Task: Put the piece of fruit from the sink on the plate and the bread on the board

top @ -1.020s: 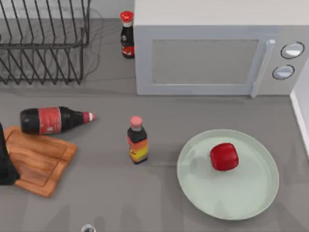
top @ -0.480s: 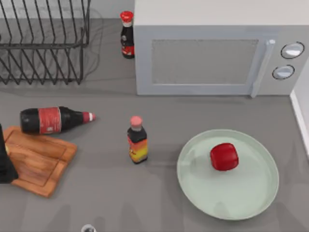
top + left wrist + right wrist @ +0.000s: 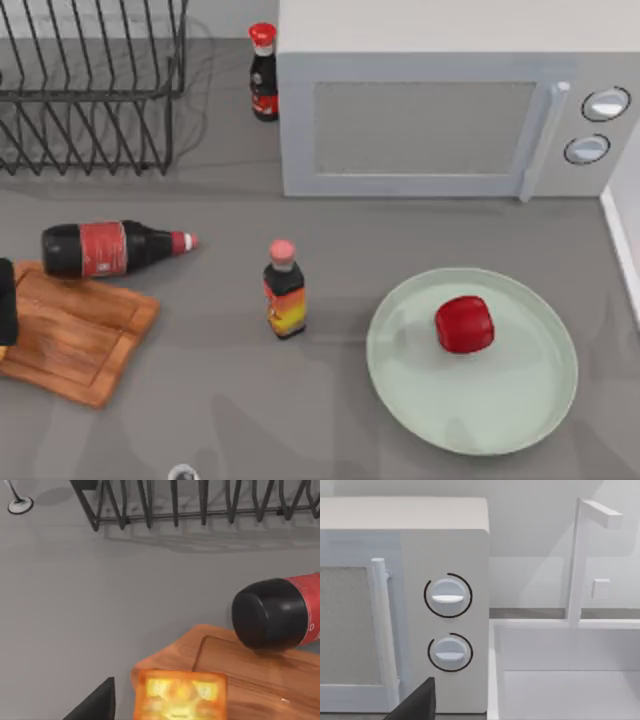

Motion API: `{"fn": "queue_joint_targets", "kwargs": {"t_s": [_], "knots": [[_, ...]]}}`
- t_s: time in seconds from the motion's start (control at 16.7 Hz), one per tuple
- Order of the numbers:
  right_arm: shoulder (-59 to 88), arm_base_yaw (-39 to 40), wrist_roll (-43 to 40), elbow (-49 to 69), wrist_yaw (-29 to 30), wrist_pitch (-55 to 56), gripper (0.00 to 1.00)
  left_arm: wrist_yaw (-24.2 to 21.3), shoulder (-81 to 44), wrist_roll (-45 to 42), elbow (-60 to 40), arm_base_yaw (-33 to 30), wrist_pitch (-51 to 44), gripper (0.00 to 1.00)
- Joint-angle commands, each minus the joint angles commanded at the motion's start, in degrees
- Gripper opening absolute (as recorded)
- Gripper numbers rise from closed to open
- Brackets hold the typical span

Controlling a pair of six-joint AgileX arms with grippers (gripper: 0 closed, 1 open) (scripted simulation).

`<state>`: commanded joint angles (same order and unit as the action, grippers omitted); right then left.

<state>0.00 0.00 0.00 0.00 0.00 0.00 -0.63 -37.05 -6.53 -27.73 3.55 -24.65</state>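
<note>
The left gripper (image 3: pixel 5 300) sits at the table's left edge, over the end of the board (image 3: pixel 80 335); whether its fingers are apart or together cannot be told. Directly beneath its camera lies the bread (image 3: pixel 180 696) — golden-topped, resting on the board's near corner. Well to the gripper's right, the pale green plate (image 3: pixel 520 420) carries the piece of fruit (image 3: pixel 464 323) — glossy red, near centre.

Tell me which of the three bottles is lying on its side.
The large dark red-labelled bottle beside the board; the other two bottles stand upright.
</note>
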Motion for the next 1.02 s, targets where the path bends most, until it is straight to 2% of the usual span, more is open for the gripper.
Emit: {"fn": "queue_joint_targets", "kwargs": {"t_s": [0.36,0.6,0.78,1.02], "knots": [[0.0,0.0,0.0,0.0,0.0,0.0,1.00,-0.5,-33.4,-5.3,-22.4,2.9,-19.9,1.00],[0.0,0.0,0.0,0.0,0.0,0.0,1.00,-0.7,-50.8,-8.0,-33.9,4.4,-30.2,1.00],[0.0,0.0,0.0,0.0,0.0,0.0,1.00,-0.9,-58.3,-9.2,-39.1,5.1,-34.8,1.00],[0.0,0.0,0.0,0.0,0.0,0.0,1.00,-0.9,-60.2,-9.5,-40.6,5.3,-36.0,1.00]]}}
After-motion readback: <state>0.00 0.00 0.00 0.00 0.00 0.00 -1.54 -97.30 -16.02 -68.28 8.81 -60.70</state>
